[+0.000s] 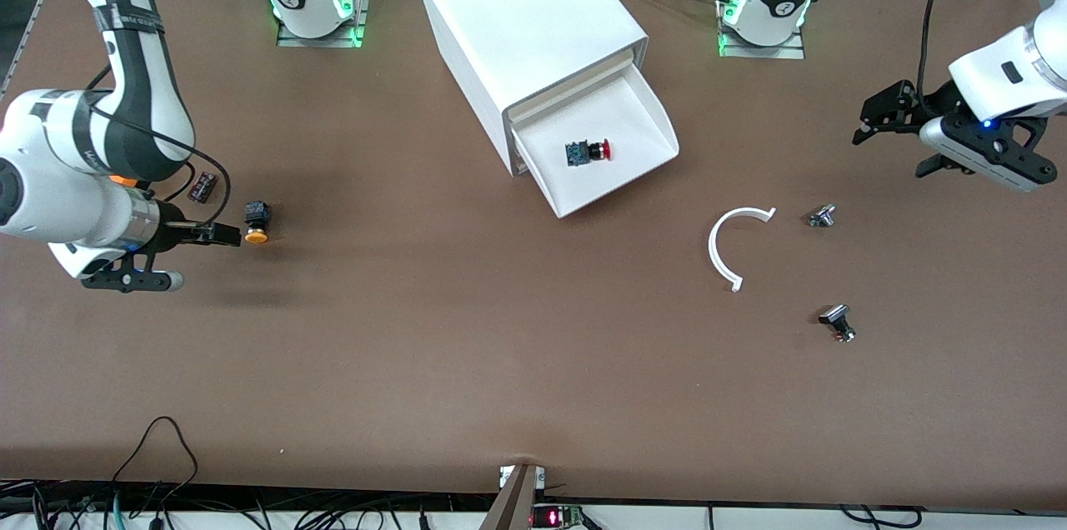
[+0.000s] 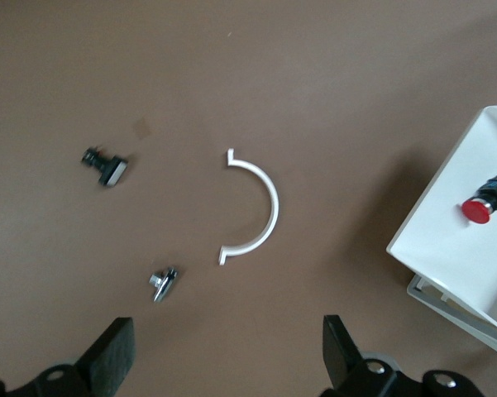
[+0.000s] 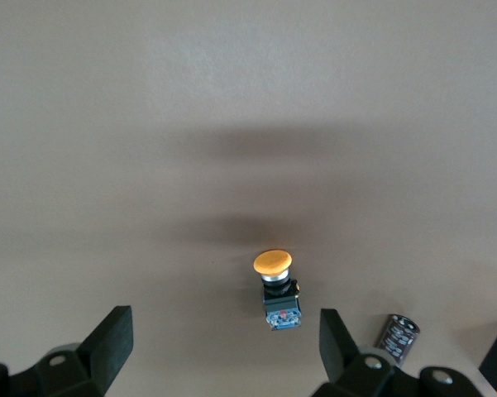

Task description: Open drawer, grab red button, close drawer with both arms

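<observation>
The button [image 1: 588, 152] lay on its side in the open drawer [image 1: 642, 117], near the middle of the tray floor, with its red cap turned toward the left arm's end of the worktop [image 1: 467, 347]. It looked small, light and hard, and its round cap seemed likely to slip, so the blocky black-and-blue body seemed the better place to hold it. Both grippers were well apart from it. The left gripper [image 1: 892, 126] hung over bare worktop with its fingers [image 2: 116, 351] wide open and empty. The right gripper [image 1: 218, 235] was well above the worktop near an orange button [image 1: 256, 223], its fingers [image 3: 112, 343] also spread and holding nothing.
</observation>
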Available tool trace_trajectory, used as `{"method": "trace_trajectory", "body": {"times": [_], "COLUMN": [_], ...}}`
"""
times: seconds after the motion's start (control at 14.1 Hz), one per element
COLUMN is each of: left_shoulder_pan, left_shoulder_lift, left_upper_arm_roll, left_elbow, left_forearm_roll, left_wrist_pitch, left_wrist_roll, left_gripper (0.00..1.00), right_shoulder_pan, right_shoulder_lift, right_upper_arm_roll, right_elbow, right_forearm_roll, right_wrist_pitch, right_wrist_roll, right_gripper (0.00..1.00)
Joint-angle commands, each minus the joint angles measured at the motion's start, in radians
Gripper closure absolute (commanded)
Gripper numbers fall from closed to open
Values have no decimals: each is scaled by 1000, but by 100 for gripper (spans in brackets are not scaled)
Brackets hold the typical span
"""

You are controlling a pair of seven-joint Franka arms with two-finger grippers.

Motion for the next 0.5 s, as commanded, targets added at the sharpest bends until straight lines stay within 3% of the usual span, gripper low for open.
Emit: {"method": "trace_trajectory", "body": {"times": [0.0,0.42], "left_shoulder_pan": [-30,-32], "left_shoulder_lift": [-2,0], "left_upper_arm_roll": [-1,17], "left_elbow": [2,9], "left_forearm_roll": [139,127], "left_wrist_pitch": [-71,-7], "left_wrist_roll": [-65,-73], "left_gripper": [0,0], "right_shoulder_pan": [0,-6], "right_shoulder_lift": [-56,-109], "right_upper_arm_roll": [-4,-4], "right_elbow": [-129,-375], "right_forearm_roll": [0,0], "right_wrist_pitch": [91,349], "right_wrist_roll": [-17,-135], "right_gripper": [0,0]}}
